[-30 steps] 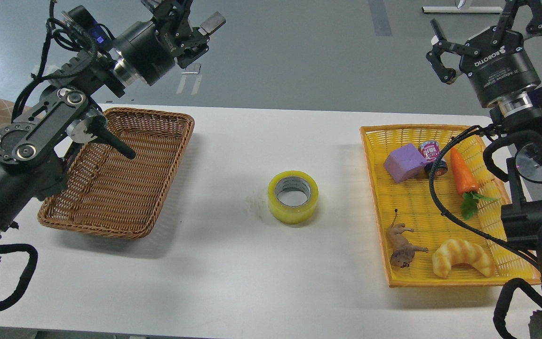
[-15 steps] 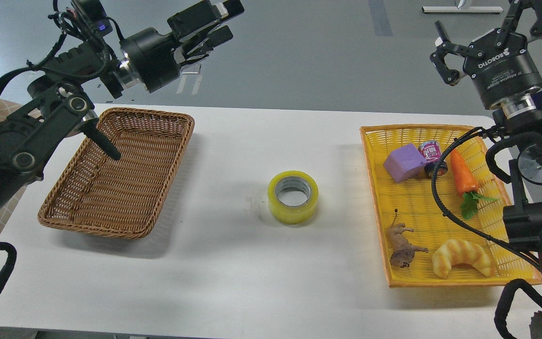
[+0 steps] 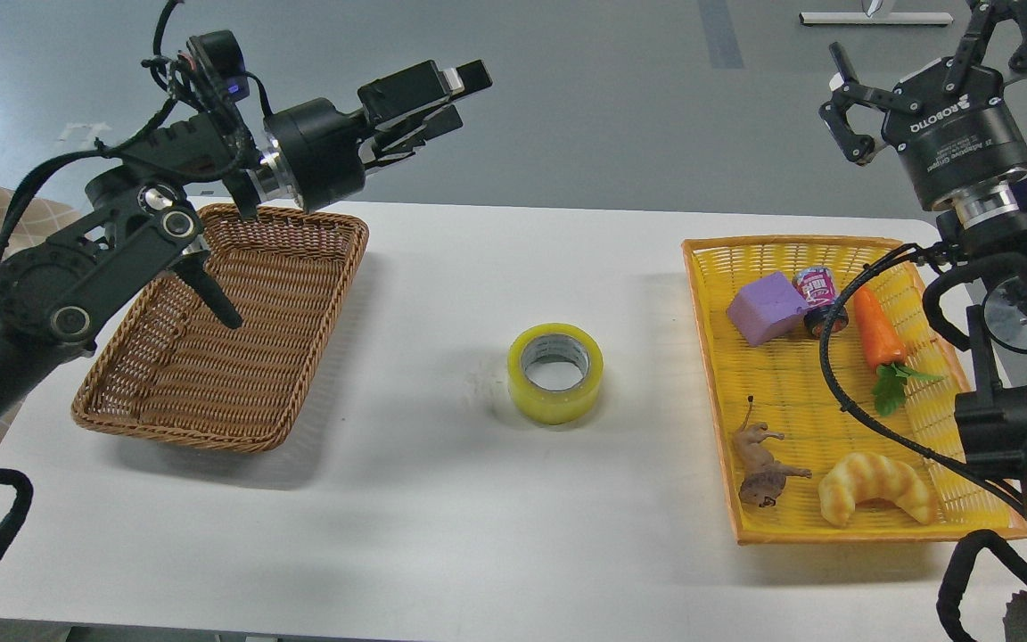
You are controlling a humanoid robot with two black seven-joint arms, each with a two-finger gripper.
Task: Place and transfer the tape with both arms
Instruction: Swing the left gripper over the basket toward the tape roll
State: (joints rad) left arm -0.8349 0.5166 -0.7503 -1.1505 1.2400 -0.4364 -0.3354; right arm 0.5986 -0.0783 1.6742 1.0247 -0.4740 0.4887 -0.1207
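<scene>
The left claw (image 3: 442, 94) is seen raised above the far edge of the counter (image 3: 442, 499), its fingers drawn close together and nothing held between them. The tape (image 3: 554, 373) lies well apart from it — lower in the view and toward the robot's right — resting flat at mid-counter with its grey-white core hole facing upward, so that the roll's axis stands vertical. The right claw (image 3: 932, 67) is held high beyond the counter's far right corner, fingers spread and empty, also well clear of the roll. Of the two, the left claw is judged the nearer, and a descent toward the roll from above would appear to be called for. The tape is flanked by a brown wicker basket (image 3: 210, 330) to the left and a yellow tray (image 3: 710, 374) to the right — the latter holding a purple block (image 3: 765, 308), a carrot (image 3: 877, 325) and a croissant toy (image 3: 875, 486).
</scene>
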